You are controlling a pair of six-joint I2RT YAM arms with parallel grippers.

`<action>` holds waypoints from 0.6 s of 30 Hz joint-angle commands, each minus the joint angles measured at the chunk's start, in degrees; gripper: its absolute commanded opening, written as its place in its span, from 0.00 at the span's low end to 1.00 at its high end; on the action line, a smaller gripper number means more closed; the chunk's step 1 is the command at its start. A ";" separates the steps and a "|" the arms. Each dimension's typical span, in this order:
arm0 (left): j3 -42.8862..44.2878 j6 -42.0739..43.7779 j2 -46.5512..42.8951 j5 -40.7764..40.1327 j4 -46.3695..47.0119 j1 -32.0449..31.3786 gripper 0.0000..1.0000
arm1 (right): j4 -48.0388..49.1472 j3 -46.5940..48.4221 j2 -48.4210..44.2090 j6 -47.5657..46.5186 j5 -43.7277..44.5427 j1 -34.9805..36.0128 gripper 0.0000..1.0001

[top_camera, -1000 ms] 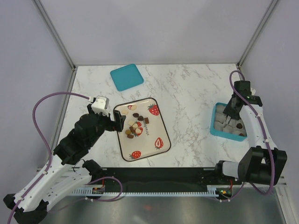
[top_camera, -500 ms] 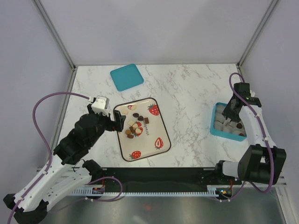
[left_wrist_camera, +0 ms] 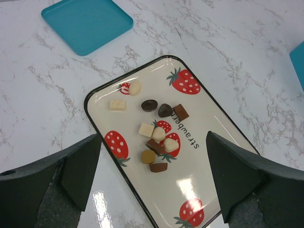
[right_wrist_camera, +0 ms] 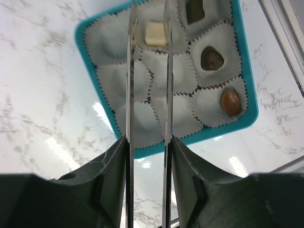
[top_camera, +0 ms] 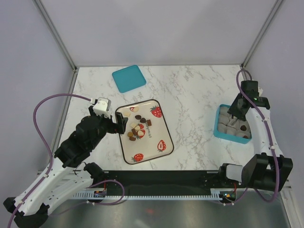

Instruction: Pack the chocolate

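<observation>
Chocolate pieces (left_wrist_camera: 156, 137), small, light, hard and likely slick, cluster on the glossy tray (left_wrist_camera: 190, 171) beneath the left hand (left_wrist_camera: 154, 175), spread wide; loose outliers offer the cleanest side-on pinch. Right hand (right_wrist_camera: 148, 19), narrow-set and apparently empty, hangs over the teal box (right_wrist_camera: 251, 111), four cups filled. Beyond: marble table (top_camera: 190, 90), teal lid (top_camera: 128, 78).

Overhead camera is looking down on the whole desk (top_camera: 190, 95); left wrist is framing the tray (left_wrist_camera: 190, 180) closely, right wrist the box (right_wrist_camera: 213, 131).
</observation>
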 commanded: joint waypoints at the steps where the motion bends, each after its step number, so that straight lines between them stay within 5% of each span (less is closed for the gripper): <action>1: -0.34 1.24 -0.22 -0.31 2.18 0.06 1.00 | -1.53 6.66 -3.69 -0.72 -2.05 0.97 0.47; 18: -0.60 1.51 -0.93 -3.12 2.18 0.06 1.00 | 11.38 6.58 3.94 3.06 -3.82 47.72 0.47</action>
